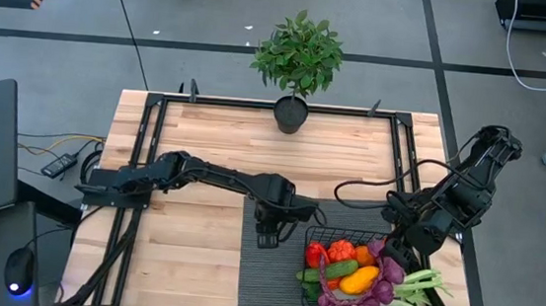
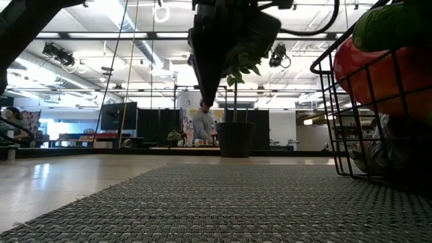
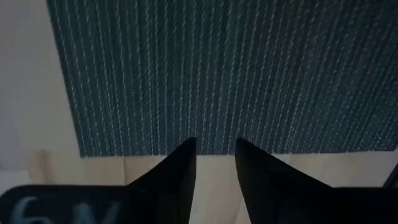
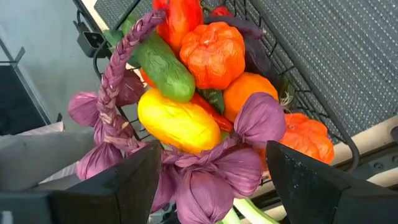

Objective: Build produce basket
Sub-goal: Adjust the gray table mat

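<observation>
The black wire basket (image 1: pixel 311 238) stands on the dark ribbed mat (image 1: pixel 267 276) at the near right. It is heaped with produce: a red pepper (image 1: pixel 316 254), a green cucumber (image 1: pixel 340 269), a yellow piece (image 4: pixel 177 121) and orange pieces (image 4: pixel 212 53). A braid of purple bulbs (image 4: pixel 249 121) is draped over the heap. A white-green leek (image 1: pixel 425 288) lies at the basket's right side. My right gripper (image 4: pixel 212 149) hangs open above the heap, touching nothing. My left gripper (image 3: pixel 216 152) points down over the mat's far left corner, left of the basket, with a narrow gap between its fingers and nothing in it.
A potted green plant (image 1: pixel 297 61) stands at the table's far edge, in the middle. A black metal frame (image 1: pixel 158 113) runs around the wooden tabletop. The mat's left half (image 1: pixel 261 291) and the wood left of it lie bare.
</observation>
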`<control>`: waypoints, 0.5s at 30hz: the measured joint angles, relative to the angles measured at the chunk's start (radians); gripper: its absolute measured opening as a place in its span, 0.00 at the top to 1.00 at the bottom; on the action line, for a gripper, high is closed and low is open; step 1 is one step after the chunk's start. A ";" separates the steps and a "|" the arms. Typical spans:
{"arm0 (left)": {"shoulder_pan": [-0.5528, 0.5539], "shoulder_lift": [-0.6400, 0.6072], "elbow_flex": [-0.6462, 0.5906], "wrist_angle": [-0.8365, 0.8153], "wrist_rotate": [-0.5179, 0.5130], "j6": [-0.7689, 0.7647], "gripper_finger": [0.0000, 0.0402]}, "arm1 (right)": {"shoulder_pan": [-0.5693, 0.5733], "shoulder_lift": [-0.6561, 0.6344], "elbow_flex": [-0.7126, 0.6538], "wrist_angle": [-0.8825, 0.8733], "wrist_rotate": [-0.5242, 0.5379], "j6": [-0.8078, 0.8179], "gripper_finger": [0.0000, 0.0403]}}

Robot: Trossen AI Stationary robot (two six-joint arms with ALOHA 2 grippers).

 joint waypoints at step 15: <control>-0.022 0.128 0.000 0.093 -0.025 0.000 0.72 | 0.000 -0.014 0.000 -0.014 0.017 -0.035 0.28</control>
